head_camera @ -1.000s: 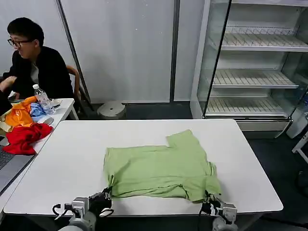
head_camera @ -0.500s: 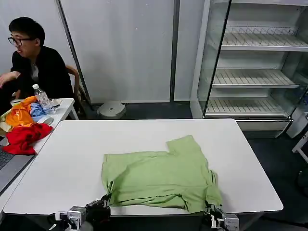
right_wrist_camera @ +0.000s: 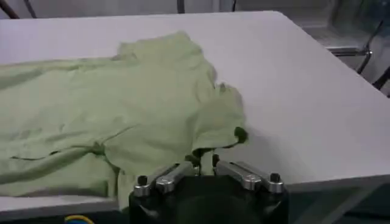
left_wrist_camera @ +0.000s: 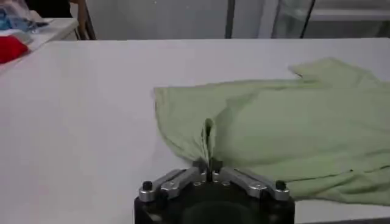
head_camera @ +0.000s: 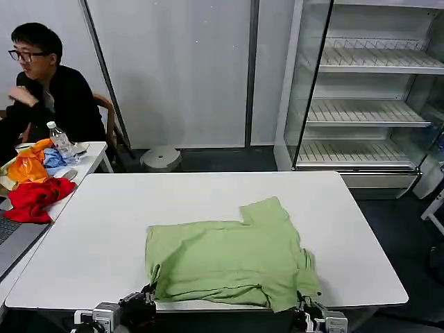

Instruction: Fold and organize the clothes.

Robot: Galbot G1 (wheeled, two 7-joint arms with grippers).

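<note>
A white table point(head_camera: 90, 236) takes up most of the head view, with a glass-fronted shelf cabinet point(head_camera: 368, 90) standing behind its far right corner and a smaller side table point(head_camera: 94, 151) off to the left. On the white table lies the light green shirt point(head_camera: 229, 253), spread mostly flat on the near half and slightly right of centre, with 1 sleeve reaching toward the far side and its near hem lying along the table's front edge. The cloth is loosely rumpled, with soft folds running across it, and the corner at the near right hangs a little past the edge. At the near left corner of the shirt, the left gripper point(left_wrist_camera: 209, 167) sits low at the table's front edge, its 2 fingers pressed together on a raised pleat of the green fabric, which stands up in a narrow ridge between them. At the near right corner, the right gripper point(right_wrist_camera: 204, 163) also sits at the front edge, its fingers closed on a bunched fold of the hem, where the fabric curls into a small dark tuck. On the side table lie a red cloth point(head_camera: 35, 198), orange and blue garments point(head_camera: 31, 165) and a water bottle point(head_camera: 61, 142).
</note>
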